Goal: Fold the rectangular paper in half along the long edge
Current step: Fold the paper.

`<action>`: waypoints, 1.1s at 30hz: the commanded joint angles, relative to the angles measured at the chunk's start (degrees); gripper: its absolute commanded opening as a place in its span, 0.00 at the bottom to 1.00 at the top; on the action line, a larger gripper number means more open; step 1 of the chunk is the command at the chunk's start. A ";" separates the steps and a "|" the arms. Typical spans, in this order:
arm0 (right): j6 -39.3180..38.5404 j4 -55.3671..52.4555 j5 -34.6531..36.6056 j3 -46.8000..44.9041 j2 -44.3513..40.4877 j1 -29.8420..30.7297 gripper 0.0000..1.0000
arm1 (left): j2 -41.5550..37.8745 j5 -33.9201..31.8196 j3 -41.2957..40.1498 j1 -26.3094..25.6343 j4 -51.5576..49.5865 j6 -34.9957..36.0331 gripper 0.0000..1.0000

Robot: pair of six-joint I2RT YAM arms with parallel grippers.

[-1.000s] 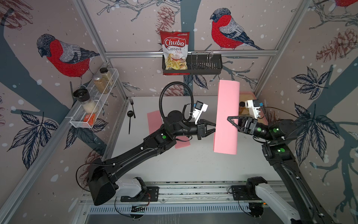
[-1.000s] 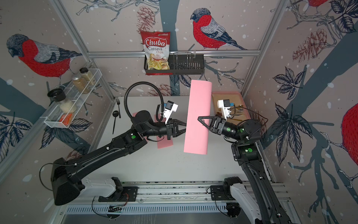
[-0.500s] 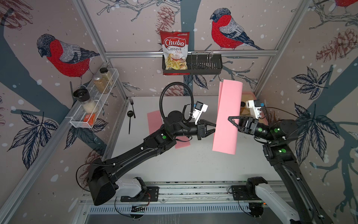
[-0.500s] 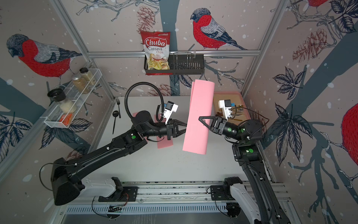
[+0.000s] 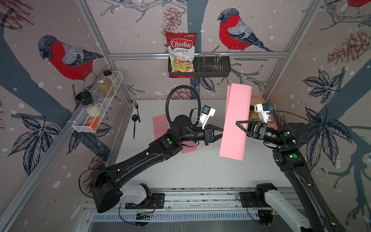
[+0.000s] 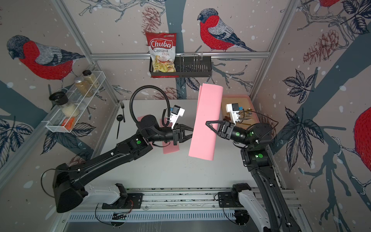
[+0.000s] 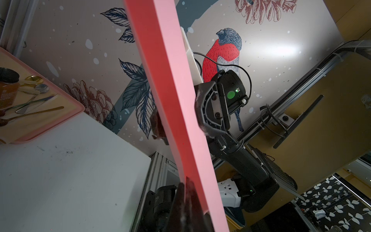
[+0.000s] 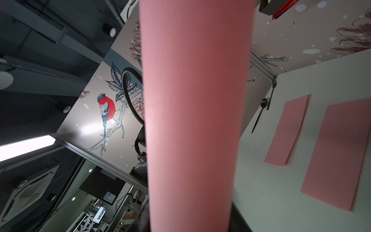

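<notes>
The pink rectangular paper (image 5: pixel 234 124) (image 6: pixel 206 120) hangs in the air over the table, bent over on itself into a long loop and standing nearly upright. My left gripper (image 5: pixel 221 131) (image 6: pixel 191 131) (image 7: pixel 185 180) is shut on the paper's (image 7: pixel 176 100) two long edges, held together on the left side. My right gripper (image 5: pixel 237 123) (image 6: pixel 207 123) (image 8: pixel 188 221) reaches in from the right. It is open, and its jaws straddle the rounded bend of the paper (image 8: pixel 192 120), one finger on each side and close against it. In both top views the far finger is hidden behind the sheet.
Two flat pink sheets (image 8: pixel 287 130) (image 8: pixel 337 152) lie on the white table under my left arm. A black spoon (image 5: pixel 135 124) and fork (image 5: pixel 137 110) lie at the table's left edge. A pink-rimmed tray (image 6: pixel 236 99) with cutlery and a jar fills the back right corner.
The right gripper's jaws have narrowed around the paper's bend. The paper has tilted slightly, its top leaning right and its bottom swinging left. The left gripper has stayed shut and still.
</notes>
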 commanded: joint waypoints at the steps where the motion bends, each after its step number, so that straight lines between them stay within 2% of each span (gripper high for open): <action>1: -2.51 -1.66 -1.27 0.87 -0.26 -0.02 0.41 | -0.23 0.14 -0.06 -0.05 2.30 0.38 0.00; 22: -1.85 -0.33 -0.76 0.80 -0.36 -0.13 0.33 | -0.69 0.01 -0.68 -0.05 2.82 -0.25 0.00; 29: -1.68 -0.32 -1.45 1.11 -0.43 -0.11 0.33 | -1.69 -0.81 -1.39 -0.06 2.29 0.04 0.24; 33: -2.64 -1.70 -2.40 1.24 -1.13 0.14 0.33 | -2.21 -1.58 -0.81 -0.06 0.70 1.03 0.30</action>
